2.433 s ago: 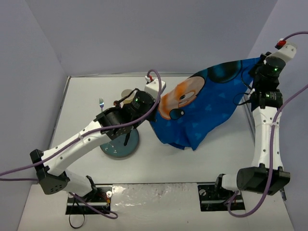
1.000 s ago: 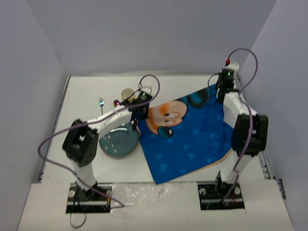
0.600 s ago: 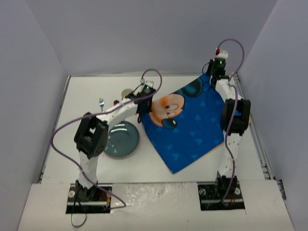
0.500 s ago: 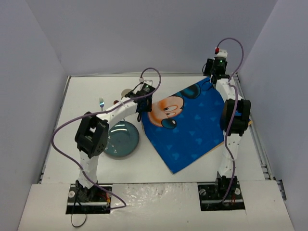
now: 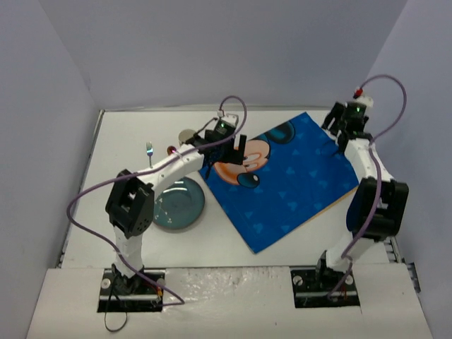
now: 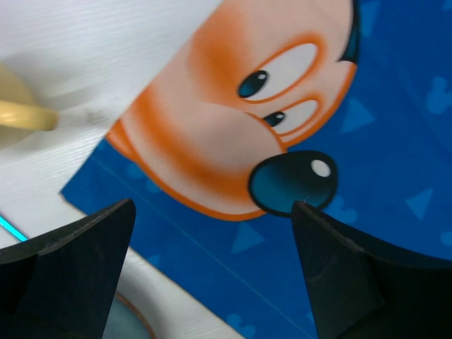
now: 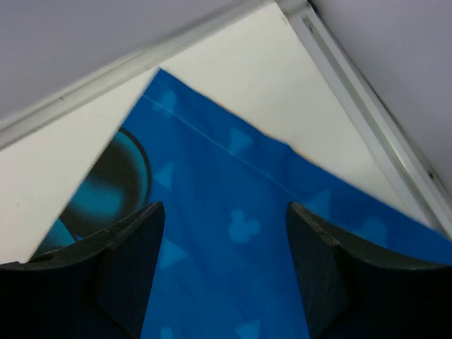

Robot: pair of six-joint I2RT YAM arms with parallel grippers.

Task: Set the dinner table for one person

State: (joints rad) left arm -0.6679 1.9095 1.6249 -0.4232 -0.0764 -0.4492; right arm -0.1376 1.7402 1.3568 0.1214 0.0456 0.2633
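Observation:
The blue cartoon-mouse placemat (image 5: 289, 180) lies flat and turned at an angle on the white dinner table (image 5: 127, 127). My left gripper (image 5: 224, 159) hovers open over the mouse's face near the mat's left corner. In the left wrist view the gripper (image 6: 212, 206) has nothing between its fingers, only the placemat (image 6: 233, 120) below. My right gripper (image 5: 337, 134) is open above the mat's far right corner. The right wrist view shows the gripper (image 7: 224, 208) empty above the placemat (image 7: 233, 233), with bare table (image 7: 268, 85) beyond.
A teal plate (image 5: 176, 205) sits left of the mat, its rim (image 6: 123, 321) close to the mat's edge. A fork (image 5: 149, 150), a cream cup (image 5: 187, 135) and a small red thing (image 5: 171, 150) lie behind it. The table's metal rim (image 7: 367, 120) runs close on the right.
Both grippers have opened and let go of the placemat, which now lies flat. The right arm has swung out to the right; the left gripper has lifted slightly over the mouse's face.

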